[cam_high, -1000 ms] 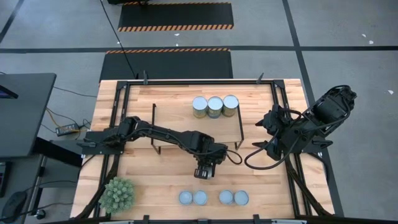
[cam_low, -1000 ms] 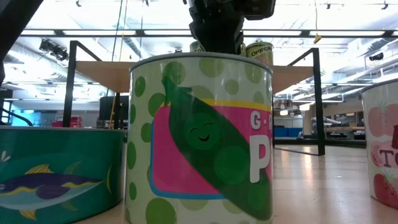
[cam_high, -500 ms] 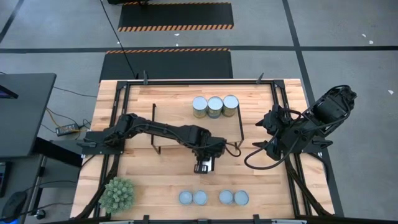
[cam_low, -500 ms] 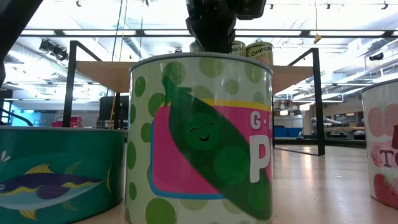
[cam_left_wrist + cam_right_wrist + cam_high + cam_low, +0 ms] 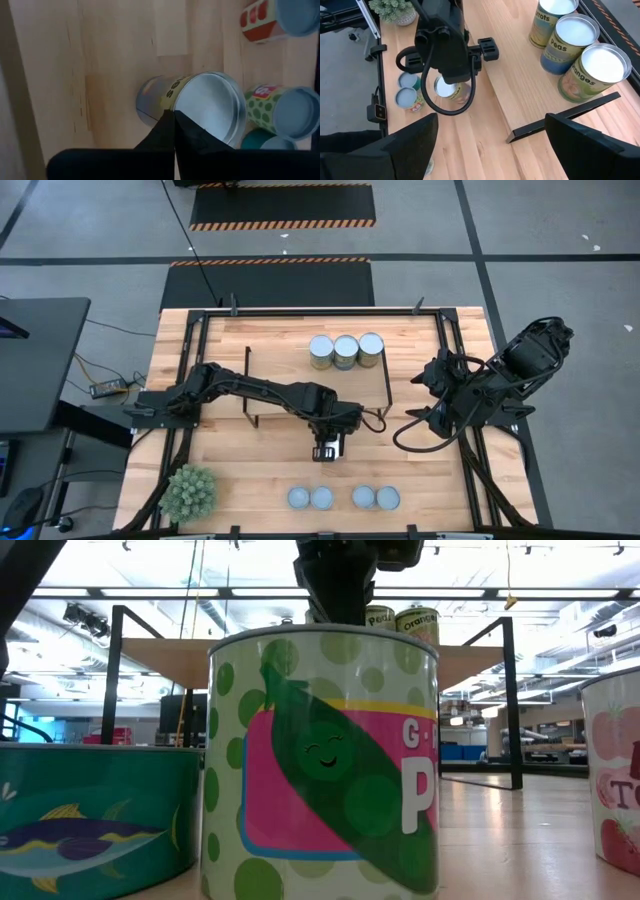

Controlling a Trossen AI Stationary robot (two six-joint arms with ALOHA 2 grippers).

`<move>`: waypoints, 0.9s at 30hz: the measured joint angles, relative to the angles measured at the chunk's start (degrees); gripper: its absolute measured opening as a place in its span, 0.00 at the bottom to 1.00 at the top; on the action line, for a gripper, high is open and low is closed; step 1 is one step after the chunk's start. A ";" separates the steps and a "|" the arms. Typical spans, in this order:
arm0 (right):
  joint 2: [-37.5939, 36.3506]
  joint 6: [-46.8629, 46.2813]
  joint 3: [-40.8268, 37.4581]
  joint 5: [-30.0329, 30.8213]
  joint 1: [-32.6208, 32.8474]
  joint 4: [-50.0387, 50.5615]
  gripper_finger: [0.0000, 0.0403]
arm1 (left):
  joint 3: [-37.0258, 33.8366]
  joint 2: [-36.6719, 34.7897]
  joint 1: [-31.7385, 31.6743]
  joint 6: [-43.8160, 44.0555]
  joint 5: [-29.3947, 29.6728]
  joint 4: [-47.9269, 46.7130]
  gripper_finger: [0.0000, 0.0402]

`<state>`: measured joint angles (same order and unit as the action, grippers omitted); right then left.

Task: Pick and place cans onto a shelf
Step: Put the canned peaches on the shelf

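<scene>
The left claw (image 5: 327,448) hangs over the open tabletop (image 5: 230,470) in front of the shelf (image 5: 300,375), its fingers (image 5: 187,137) closed. Directly beneath it, as its wrist view shows, stands a tall can with a silver top (image 5: 210,107); the fingertips appear over the near rim of that lid, and whether they touch it cannot be told. Just beyond that can, farther from the shelf, stand the short cans with bluish-grey tops: a green-spotted peas can (image 5: 280,111), a teal can (image 5: 257,140) beside it and a red tomato can (image 5: 270,17) a little apart; from above they read as a row of four (image 5: 343,498) near the tabletop's front edge. Behind the left claw, on the shelf, three silver-topped cans (image 5: 346,351) stand side by side, touching; their labels read Peas (image 5: 570,42) and Oranges (image 5: 592,70), the third only partly legible. The right claw (image 5: 490,135) waits well off to the side, near the shelf's end leg, its fingers spread wide and empty. A spiky green plant ball (image 5: 189,491) sits at the front corner on the left arm's side.
</scene>
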<state>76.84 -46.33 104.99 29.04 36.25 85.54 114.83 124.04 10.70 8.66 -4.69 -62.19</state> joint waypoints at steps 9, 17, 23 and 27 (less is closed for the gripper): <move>0.02 0.28 -8.16 -2.10 1.53 -5.72 0.93 | 0.02 0.14 0.65 12.41 1.93 1.16 0.00; -1.85 -3.48 -26.85 -1.58 8.48 -23.62 0.93 | 0.02 0.14 1.71 25.72 3.74 3.34 0.00; -2.84 -4.43 -43.93 1.99 10.99 -48.61 0.93 | 0.02 0.14 2.25 33.07 5.27 5.19 0.00; -2.86 -1.70 -53.51 2.40 9.82 -61.36 0.93 | 0.02 0.14 2.48 37.30 6.88 5.93 0.00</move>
<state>73.97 -48.03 51.48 31.44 46.07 24.17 114.85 124.18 13.18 45.96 2.20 -56.26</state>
